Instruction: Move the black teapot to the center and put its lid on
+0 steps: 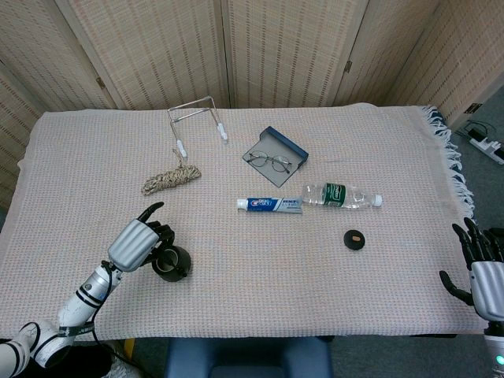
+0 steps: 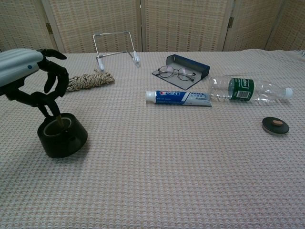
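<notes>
While teapot [image 2: 62, 135] sits lower left, short of bench centre | left hand [image 2: 33, 78] fingertips hooked in its mouth, holding | lid [image 2: 275, 126] off, far right | right hand [image 1: 482, 272] wide, empty | lidding left

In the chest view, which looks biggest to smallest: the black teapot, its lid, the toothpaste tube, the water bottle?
1. Water bottle, longest.
2. Toothpaste tube.
3. Black teapot, shorter but bulkier; it sits nearer the camera, so this rank is unsure.
4. Lid, clearly smallest.
</notes>
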### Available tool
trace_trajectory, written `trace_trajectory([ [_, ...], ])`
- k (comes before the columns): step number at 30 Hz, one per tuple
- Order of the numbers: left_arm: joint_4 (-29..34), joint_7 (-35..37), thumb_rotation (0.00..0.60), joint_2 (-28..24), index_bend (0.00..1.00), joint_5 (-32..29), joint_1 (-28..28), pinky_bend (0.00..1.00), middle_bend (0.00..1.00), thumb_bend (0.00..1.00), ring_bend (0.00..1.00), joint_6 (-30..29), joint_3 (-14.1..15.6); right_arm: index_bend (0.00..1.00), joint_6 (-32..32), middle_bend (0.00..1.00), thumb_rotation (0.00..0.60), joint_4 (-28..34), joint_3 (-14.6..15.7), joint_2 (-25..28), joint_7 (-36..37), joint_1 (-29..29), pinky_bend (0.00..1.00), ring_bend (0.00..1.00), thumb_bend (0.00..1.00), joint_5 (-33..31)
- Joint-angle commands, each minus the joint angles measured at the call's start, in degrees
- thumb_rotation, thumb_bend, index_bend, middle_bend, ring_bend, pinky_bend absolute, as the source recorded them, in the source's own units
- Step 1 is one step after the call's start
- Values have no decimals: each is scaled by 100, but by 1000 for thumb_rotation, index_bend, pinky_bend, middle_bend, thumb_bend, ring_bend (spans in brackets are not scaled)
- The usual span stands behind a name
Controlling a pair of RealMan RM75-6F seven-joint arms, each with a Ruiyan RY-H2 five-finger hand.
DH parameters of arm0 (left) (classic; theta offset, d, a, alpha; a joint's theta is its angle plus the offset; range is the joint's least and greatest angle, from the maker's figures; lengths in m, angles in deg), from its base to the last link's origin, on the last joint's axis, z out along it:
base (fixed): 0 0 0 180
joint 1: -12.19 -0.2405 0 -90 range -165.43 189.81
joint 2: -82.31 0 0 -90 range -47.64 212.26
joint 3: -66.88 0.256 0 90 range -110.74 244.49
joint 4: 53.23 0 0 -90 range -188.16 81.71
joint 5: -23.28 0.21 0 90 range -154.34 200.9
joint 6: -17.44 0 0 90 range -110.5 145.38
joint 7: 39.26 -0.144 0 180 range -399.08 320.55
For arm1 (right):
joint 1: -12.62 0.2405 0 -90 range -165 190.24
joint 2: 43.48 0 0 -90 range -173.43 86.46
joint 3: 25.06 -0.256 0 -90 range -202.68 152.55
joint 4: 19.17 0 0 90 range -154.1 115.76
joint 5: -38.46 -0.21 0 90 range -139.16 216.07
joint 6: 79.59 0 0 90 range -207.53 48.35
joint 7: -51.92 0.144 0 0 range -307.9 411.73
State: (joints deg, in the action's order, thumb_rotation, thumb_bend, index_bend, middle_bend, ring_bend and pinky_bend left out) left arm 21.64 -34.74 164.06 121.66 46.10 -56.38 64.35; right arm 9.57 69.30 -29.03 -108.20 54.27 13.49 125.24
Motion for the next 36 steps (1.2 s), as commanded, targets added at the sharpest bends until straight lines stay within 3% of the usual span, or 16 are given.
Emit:
trace_trajectory([
  [1, 185, 18, 600, -30, 671, -40, 126, 110, 607, 491, 585, 53, -116, 0, 15, 0, 600, -12, 7, -6, 17, -9, 79, 146, 324, 15],
  [16, 547, -419, 600, 420, 671, -297, 1074, 107, 607, 492, 571, 878, -668, 0, 95, 0, 600, -134, 44, -26, 177, -99, 79, 146, 324, 18],
  [36, -77, -1041, 600, 1523, 669, -1179, 2369, 103, 607, 492, 558, 2019, -1325, 0, 141, 0, 600, -256, 25, 8, 322, -153, 79, 145, 324, 3],
])
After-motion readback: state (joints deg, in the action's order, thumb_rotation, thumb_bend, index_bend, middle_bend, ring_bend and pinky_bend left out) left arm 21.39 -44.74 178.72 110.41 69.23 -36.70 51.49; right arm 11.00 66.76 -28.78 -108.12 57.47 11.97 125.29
